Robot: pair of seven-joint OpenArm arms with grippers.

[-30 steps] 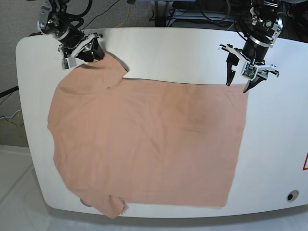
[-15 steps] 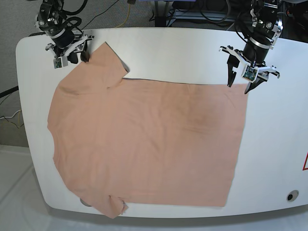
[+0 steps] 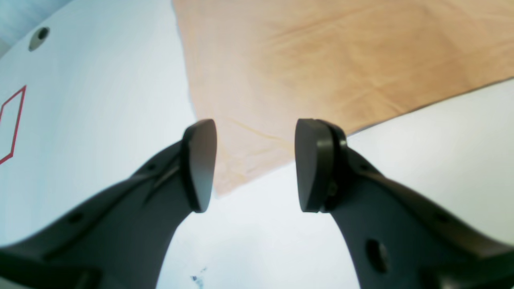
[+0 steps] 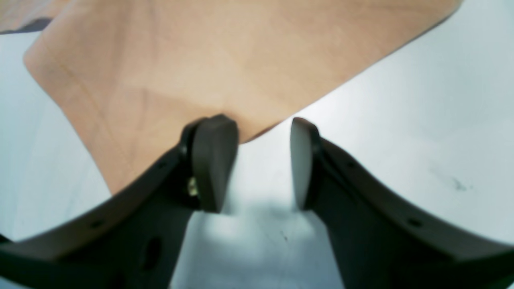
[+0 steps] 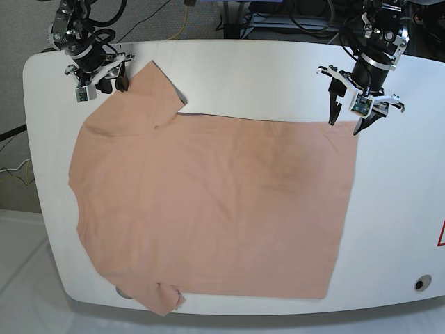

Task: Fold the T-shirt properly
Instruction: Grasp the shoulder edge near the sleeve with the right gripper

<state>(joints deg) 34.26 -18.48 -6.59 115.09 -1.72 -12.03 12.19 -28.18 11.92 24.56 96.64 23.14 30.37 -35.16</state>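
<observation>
Our left gripper (image 3: pixel 253 164) hangs spread and empty over the hem corner of the T-shirt (image 5: pixel 208 202), the cloth reaching away from the fingertips across the table (image 5: pixel 410 209). Our right gripper (image 4: pixel 263 160), also parted and holding nothing, sits short of the tip of the far sleeve (image 5: pixel 149 94), one finger over its edge, the other over bare table. The shirt lies flat, its long axis running between us, collar end toward the right arm. Each arm is nearest its own far corner, but we judge a pinch by the right gripper alone comes next.
</observation>
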